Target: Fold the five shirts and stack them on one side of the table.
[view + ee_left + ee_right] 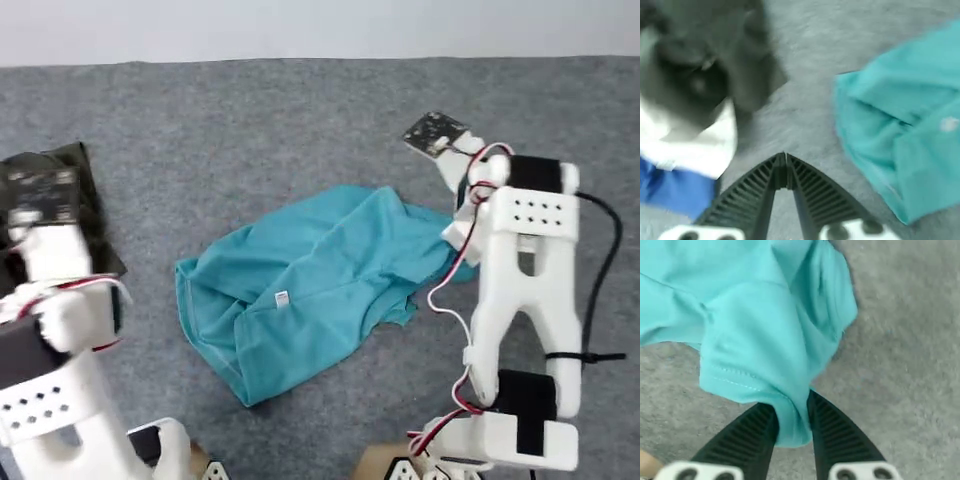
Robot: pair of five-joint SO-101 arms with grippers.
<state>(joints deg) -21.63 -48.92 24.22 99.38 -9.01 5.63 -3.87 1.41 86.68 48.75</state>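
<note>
A grey felt-covered table [300, 110] is backed by a pale wall [300, 30]. The teal shirt [320, 280] is spread crumpled ahead of the right pincer [792, 417], which is clenched on its hem. The left pincer [785, 162] is pressed closed on nothing. Just ahead of it, a blurred pile of dark, white and blue shirts [695, 135] is partly cut off.

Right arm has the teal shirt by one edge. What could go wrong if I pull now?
1. The right gripper pinches only a small fold of the teal shirt; it may slip out.
2. The shirt lies crumpled, layers overlapping, so a one-sided pull would likely drag it, not flatten it.
3. The left gripper, shut, sits close to the pile of shirts; swinging it could disturb them.
</note>
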